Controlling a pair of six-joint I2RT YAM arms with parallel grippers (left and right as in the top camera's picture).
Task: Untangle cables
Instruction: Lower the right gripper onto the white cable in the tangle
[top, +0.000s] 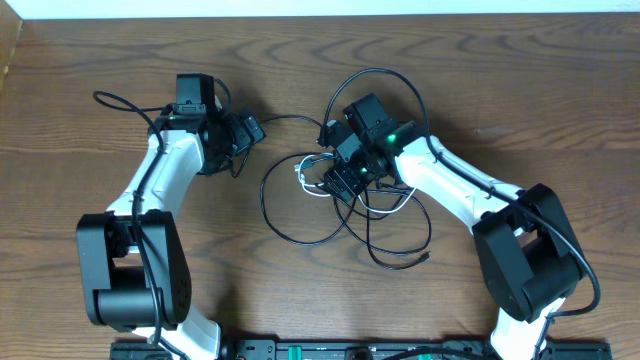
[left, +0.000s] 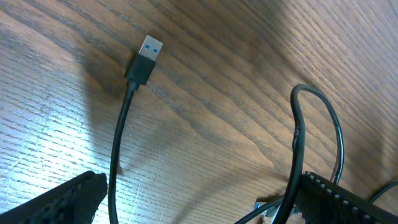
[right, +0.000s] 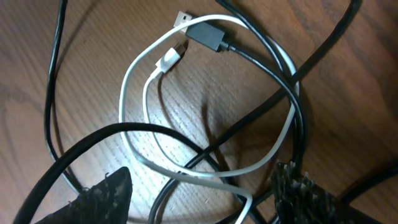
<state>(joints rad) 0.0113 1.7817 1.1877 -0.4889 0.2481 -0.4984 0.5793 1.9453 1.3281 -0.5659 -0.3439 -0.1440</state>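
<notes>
Several thin black cables (top: 345, 225) lie looped and crossed at the table's middle, with a short white cable (top: 305, 175) among them. My right gripper (top: 345, 180) hovers over the tangle, open. In the right wrist view the white cable (right: 134, 68) loops between the fingers (right: 202, 193), crossing black cords, with a black plug (right: 208, 34) beyond. My left gripper (top: 240, 135) is open at the left. In its wrist view a black cable with a blue-tipped USB plug (left: 144, 59) runs between the fingers (left: 199, 199), untouched.
The left arm's own black cable bows out to the far left. The wooden table (top: 500, 90) stretches bare to the right and back. A black rail (top: 330, 350) runs along the front edge.
</notes>
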